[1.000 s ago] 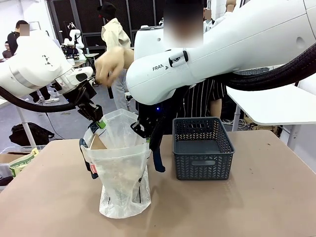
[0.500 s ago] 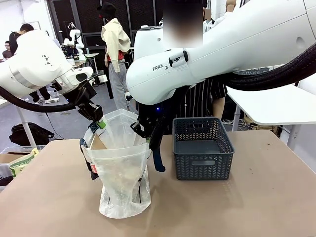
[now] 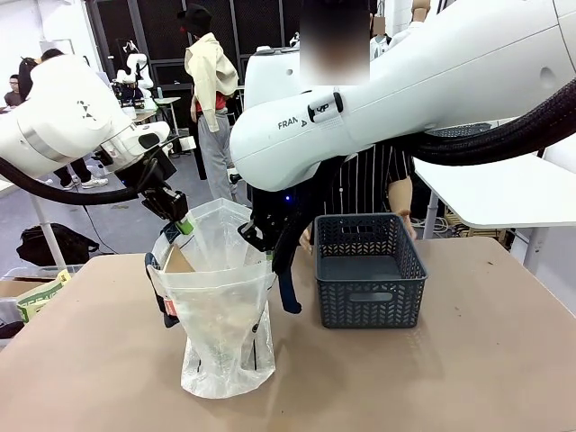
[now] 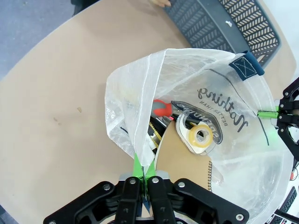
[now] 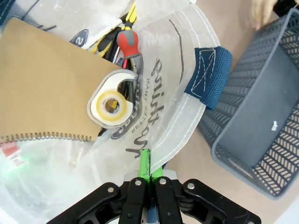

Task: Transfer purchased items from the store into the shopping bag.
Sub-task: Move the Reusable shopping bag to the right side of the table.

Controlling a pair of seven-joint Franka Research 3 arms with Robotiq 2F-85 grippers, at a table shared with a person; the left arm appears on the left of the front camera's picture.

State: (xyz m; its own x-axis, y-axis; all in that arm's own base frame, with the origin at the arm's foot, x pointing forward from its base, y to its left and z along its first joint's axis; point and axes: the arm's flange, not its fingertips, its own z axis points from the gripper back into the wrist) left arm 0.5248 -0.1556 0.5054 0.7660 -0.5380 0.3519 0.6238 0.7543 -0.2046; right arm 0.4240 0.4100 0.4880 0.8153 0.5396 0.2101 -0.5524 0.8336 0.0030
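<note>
The shopping bag [image 3: 220, 315], translucent white with navy straps, stands open on the table. My left gripper [image 3: 180, 221] is shut on its left rim and my right gripper [image 3: 262, 239] is shut on its right rim, holding the mouth apart. In the left wrist view my left gripper [image 4: 145, 173] pinches the rim; inside the bag lie a cream tape roll [image 4: 198, 135], a red-handled tool [image 4: 161, 108] and a brown spiral notebook [image 4: 182, 163]. My right gripper [image 5: 147, 173] clamps the opposite rim above the tape roll [image 5: 112, 105]. The dark grey store basket [image 3: 369, 270] stands to the right of the bag.
A person in a striped top stands behind the basket, one hand [image 3: 307, 237] near its far left corner. The basket's floor [image 5: 261, 98] is bare except for a small white speck. A navy strap [image 5: 210, 74] hangs over the bag's rim. Open tabletop lies in front and to the right.
The person's hand that was raised above the bag a second ago has drawn back toward the basket. Both grippers and the bag have stayed put.
</note>
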